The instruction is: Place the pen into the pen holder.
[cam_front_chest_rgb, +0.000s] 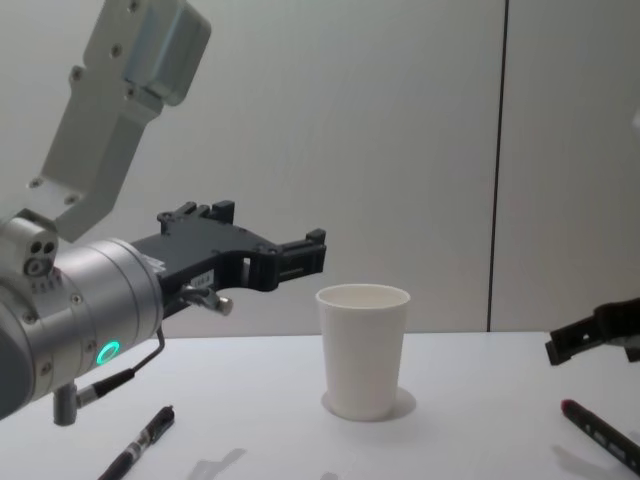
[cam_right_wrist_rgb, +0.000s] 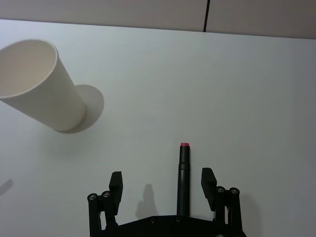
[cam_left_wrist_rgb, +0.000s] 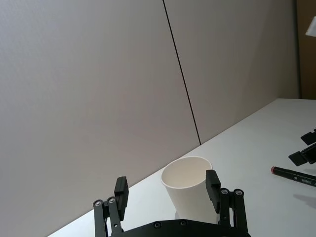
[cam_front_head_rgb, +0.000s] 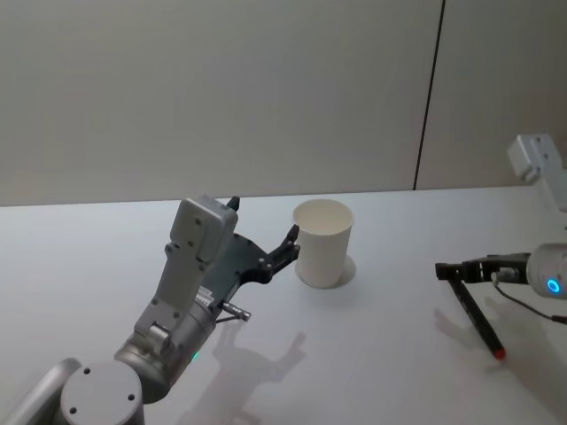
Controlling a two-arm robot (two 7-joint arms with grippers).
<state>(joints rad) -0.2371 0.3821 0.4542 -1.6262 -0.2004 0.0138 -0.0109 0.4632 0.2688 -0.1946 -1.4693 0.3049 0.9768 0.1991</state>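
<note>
The pen holder, a white paper cup, stands upright mid-table. A black pen with a red tip lies flat on the table to its right. My right gripper hovers just above the pen's back end, open, one finger on each side and neither touching it. Left of the cup, my left gripper is raised and open, pointing at the cup, which stands a little beyond its fingertips.
A second dark pen lies on the table at the near left, under my left arm. The white table runs back to a plain grey wall with a dark vertical seam.
</note>
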